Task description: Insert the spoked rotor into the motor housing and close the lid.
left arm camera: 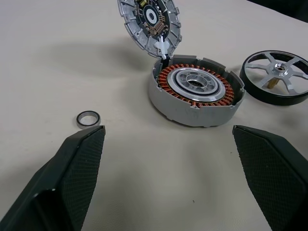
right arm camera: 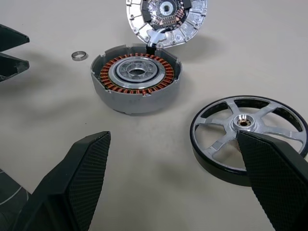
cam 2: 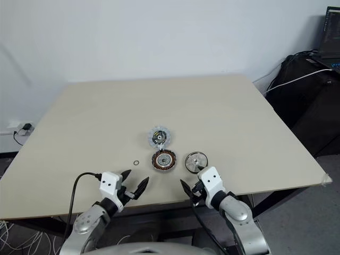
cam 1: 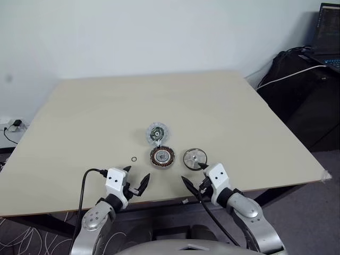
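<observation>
The spoked rotor (cam 1: 195, 158) lies flat at lower centre-right of the beige desk (cam 1: 95, 117), just right of the motor housing (cam 1: 162, 156), whose lid (cam 1: 157, 133) stands swung open behind it. One small ring (cam 1: 134, 159) lies left. Left hand (cam 1: 135, 183) and right hand (cam 1: 192, 178) hover at the near edge, both spread wide, empty. White wall beyond; broad bare desk around.

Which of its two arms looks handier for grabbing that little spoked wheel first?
The right. The spoked rotor lies just ahead of the open right gripper, while the left gripper, also open, would have to reach past the motor housing.
</observation>
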Available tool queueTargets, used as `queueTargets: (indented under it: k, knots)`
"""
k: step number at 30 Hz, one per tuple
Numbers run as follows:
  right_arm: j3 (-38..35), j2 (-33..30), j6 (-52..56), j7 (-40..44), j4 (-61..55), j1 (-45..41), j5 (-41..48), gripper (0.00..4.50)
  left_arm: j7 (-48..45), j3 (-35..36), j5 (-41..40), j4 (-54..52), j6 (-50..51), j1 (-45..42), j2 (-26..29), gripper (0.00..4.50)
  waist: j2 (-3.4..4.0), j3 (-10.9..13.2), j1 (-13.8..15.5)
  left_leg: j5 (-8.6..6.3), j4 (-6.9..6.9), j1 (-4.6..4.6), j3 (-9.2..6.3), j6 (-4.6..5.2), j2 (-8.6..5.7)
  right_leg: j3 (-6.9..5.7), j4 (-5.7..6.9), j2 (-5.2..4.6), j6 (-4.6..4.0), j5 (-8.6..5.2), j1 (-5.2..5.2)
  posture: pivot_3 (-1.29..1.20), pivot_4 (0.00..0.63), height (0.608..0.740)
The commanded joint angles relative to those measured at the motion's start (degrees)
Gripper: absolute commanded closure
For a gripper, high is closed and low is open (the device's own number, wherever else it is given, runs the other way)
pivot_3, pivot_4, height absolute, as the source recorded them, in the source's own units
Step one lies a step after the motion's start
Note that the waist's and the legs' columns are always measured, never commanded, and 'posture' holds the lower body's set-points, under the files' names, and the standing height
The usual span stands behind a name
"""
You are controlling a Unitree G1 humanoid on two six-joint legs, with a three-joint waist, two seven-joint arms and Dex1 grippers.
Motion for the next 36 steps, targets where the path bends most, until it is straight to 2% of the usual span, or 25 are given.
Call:
queueTargets:
  k: [1, 17, 21, 26, 36]
  knots:
    - [0.0, 0.1, 0.6, -0.4, -3.6, -0.9, 0.1, 0.00, 0.0, 0.0, 0.6, -2.2, -0.4, -0.9, 0.4, 0.03, 0.00, 0.0, 0.0, 0.00, 0.00, 0.00, 0.00, 0.00, 0.00, 0.00, 0.00, 0.00, 0.00, 0.00, 0.00, 0.00, 0.000, 0.740]
    - [0.7, -0.2, 4.2, -1.2, -8.3, -0.9, -0.1, 0.00, 0.0, 0.4, 0.5, -1.5, -0.9, -1.1, 0.4, 0.03, -0.01, 0.0, 0.0, 0.00, 0.00, 0.00, -0.01, 0.00, 0.00, -0.01, 0.00, 0.00, 0.00, 0.00, 0.00, 0.00, 0.000, 0.740]
    - [0.7, -0.1, 3.9, -1.4, -8.6, -1.1, -0.4, 0.00, 2.7, 1.4, 2.6, -0.4, -1.7, -2.1, 0.1, 0.03, -0.02, 0.0, 0.0, 0.00, 0.00, 0.00, -0.01, 0.00, 0.00, -0.01, 0.00, 0.00, 0.00, 0.00, 0.01, 0.00, 0.000, 0.740]
    - [1.0, 0.0, 4.6, -1.7, -9.3, -1.3, -0.7, 0.00, 6.3, 2.3, 7.5, 2.4, 0.3, -5.2, 1.5, 0.03, -0.02, 0.0, 0.0, 0.01, 0.00, 0.04, -0.01, 0.00, 0.00, -0.01, 0.01, 0.02, 0.02, 0.01, 0.03, 0.00, 0.000, 0.740]
    - [1.4, 0.2, 5.6, -2.2, -10.0, -2.0, -0.5, 0.00, 6.0, 1.6, 7.8, 11.1, 5.4, -16.3, 0.1, 0.03, -0.06, 0.0, 0.2, 0.07, 0.00, 0.06, -0.02, 0.07, -0.01, -0.02, 0.02, 0.03, 0.21, 0.13, 0.04, 0.00, 0.000, 0.740]
